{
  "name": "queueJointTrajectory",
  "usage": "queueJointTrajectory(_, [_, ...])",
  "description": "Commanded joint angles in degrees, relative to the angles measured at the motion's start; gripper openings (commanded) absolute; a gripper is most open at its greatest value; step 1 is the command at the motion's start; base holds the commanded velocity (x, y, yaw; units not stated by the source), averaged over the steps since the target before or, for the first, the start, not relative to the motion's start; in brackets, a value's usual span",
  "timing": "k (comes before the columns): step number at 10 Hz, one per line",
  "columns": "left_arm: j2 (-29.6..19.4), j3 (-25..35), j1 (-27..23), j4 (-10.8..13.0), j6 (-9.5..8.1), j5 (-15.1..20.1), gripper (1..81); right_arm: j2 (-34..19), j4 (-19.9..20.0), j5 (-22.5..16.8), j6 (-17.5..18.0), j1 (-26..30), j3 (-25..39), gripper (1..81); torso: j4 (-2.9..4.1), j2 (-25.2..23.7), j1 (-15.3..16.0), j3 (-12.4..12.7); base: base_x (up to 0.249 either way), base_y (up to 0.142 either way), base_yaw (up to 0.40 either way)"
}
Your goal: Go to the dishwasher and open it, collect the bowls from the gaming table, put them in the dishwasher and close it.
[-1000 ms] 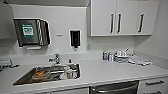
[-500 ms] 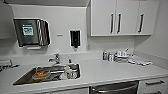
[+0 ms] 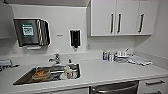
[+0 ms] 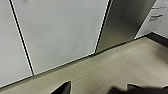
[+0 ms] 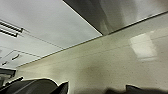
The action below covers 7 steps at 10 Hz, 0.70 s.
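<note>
1. Paper towel dispenser (image 3: pixel 31 32): wall-mounted, at your 10 o'clock in the head view.

2. Sink (image 3: pixel 25 78): steel basin set in the white counter (image 3: pixel 105 70), at your 8 o'clock; an orange-brown dish (image 3: pixel 40 75) and pale items lie in it. Faucet (image 3: pixel 55 59) stands at its back rim.

3. Soap dispenser (image 3: pixel 75 38): dark, on the wall near 12 o'clock.

4. Dishwasher (image 3: pixel 115 88): steel front with a bar handle, under the counter at your 5 o'clock, door closed. Its handle runs horizontally, its long axis left to right. It shows as the grey panel (image 4: pixel 125 22) beside white cabinet fronts in the left wrist view, and as the steel panel (image 5: pixel 117 12) above the floor in the right wrist view.

5. Upper cabinets (image 3: pixel 125 17): white, dark handles, at your 1 o'clock.

6. Small bottles and a dish rack (image 3: pixel 120 56): on the counter at 3 o'clock.

7. Arms: both hang low, wrists aimed at the floor and cabinet base. By the head view the dishwasher sits right of centre, so you may judge the right arm nearer. Both claws look spread.
</note>
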Motion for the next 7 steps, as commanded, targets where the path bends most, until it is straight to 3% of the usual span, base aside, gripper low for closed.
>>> queueJointTrajectory(1, [-1.49, -1.30, -3.82, 0.72, -0.37, -0.37, 81.1, -7.44, 5.22, -4.83, 3.26, 11.62, 7.05, 81.1, 0.00, 0.00, 0.00, 0.00, 0.000, 0.000, 0.000])
queueJointTrajectory(5, [-1.66, -1.39, -3.73, 0.46, -0.98, -0.54, 81.1, -11.39, 12.78, -4.92, 8.62, 17.34, 8.99, 81.1, 0.00, 0.00, 0.00, -0.02, 0.000, 0.000, 0.000])
queueJointTrajectory(7, [-1.49, -1.39, -3.73, 0.19, -0.98, -0.54, 81.1, -12.01, 14.19, -8.35, 11.16, 20.86, 8.91, 81.1, 0.00, 0.00, 0.00, -0.05, 0.000, 0.000, 0.000])
